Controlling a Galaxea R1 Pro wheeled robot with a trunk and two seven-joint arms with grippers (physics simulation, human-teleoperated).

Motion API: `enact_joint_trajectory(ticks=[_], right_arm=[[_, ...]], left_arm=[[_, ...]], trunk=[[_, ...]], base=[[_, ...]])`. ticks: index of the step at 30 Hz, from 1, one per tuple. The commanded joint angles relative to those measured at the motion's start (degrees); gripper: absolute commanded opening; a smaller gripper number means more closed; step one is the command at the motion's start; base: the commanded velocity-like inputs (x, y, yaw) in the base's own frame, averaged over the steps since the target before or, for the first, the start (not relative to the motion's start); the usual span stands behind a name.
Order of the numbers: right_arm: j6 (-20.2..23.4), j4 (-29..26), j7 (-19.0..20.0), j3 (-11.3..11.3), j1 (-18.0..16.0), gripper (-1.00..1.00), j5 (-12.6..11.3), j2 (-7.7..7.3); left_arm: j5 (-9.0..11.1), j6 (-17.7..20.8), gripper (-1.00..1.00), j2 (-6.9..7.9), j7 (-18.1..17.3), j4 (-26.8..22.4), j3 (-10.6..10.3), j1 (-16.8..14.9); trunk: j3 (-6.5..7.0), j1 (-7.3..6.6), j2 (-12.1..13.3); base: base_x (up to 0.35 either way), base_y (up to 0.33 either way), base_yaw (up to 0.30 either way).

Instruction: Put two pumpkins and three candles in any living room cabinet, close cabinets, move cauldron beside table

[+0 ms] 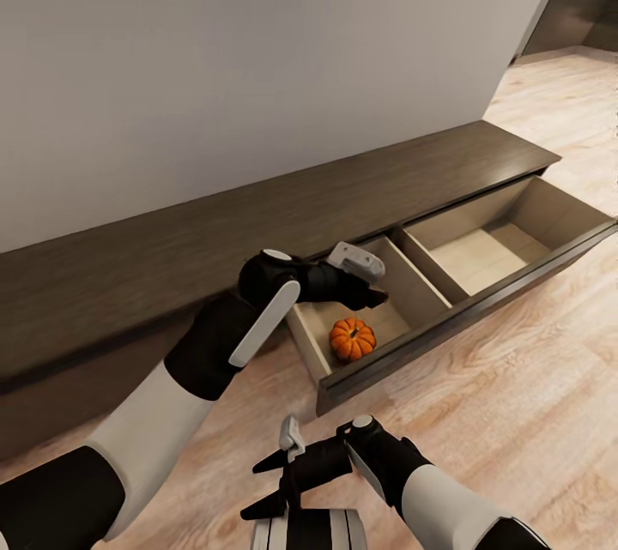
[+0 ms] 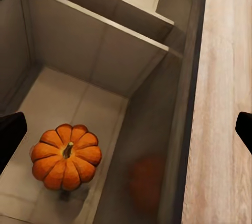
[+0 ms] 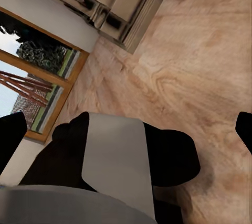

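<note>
While the cabinet (image 1: 257, 232) has its drawer (image 1: 481, 293) pulled out, one pumpkin (image 1: 353, 338) sits upright in the drawer's left compartment, stem up, near the front wall. Left gripper (image 1: 373, 293) hangs just above it, fingers spread, nothing held. Right gripper (image 1: 268, 486) is low over the floor (image 1: 515, 413) by the robot base, fingers apart, empty. Right compartment is bare tan wood.
</note>
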Motion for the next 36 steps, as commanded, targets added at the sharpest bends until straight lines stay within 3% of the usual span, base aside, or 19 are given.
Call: enact_joint_trajectory(ticks=[1, 18, 23, 26, 33, 34, 36], right_arm=[[0.46, 0.11, 0.10, 0.32, -0.06, 1.00, -0.59, 0.00], [0.43, 0.15, 0.10, 0.41, -0.05, 1.00, -0.57, 0.00], [0.43, 0.15, 0.08, 0.41, -0.05, 1.00, -0.57, 0.00], [0.41, 0.17, 0.03, 0.41, -0.04, 1.00, -0.57, 0.00], [-0.73, 1.83, -0.39, 0.54, -0.04, 1.00, -0.57, 0.00], [-1.97, 2.49, -1.51, 0.52, -0.04, 1.00, -0.60, 0.00], [-2.15, 2.58, -2.00, 0.51, -0.04, 1.00, -0.66, 0.00]], left_arm=[[-0.57, 0.20, 1.00, 0.03, -0.53, -0.14, 0.05, -0.03], [-0.55, 0.11, 1.00, 1.61, -0.45, -3.56, 0.81, -0.04], [1.67, 0.23, 1.00, 1.82, -0.45, -4.92, 2.02, -0.04], [3.58, 0.13, 1.00, 3.41, -0.43, -6.52, 2.24, -0.03], [4.34, -0.11, 1.00, 6.11, -0.38, -6.94, 2.28, -0.02], [6.32, -0.35, 1.00, 8.64, -0.36, -7.02, 2.21, -0.03], [6.82, -0.41, 1.00, 9.15, -0.36, -7.04, 2.23, -0.04]], trunk=[[0.19, -0.03, 0.00], [3.95, -0.47, 0.23], [5.06, -0.60, 0.29], [5.73, -0.68, 0.34], [7.28, -0.86, 0.43], [7.50, -0.88, 0.44], [7.94, -0.94, 0.47]], base=[[0.000, 0.000, 0.000], [0.000, 0.000, 0.000], [0.000, 0.000, 0.000], [0.000, 0.000, 0.000], [0.000, 0.000, 0.000], [0.000, 0.000, 0.000], [0.000, 0.000, 0.000]])
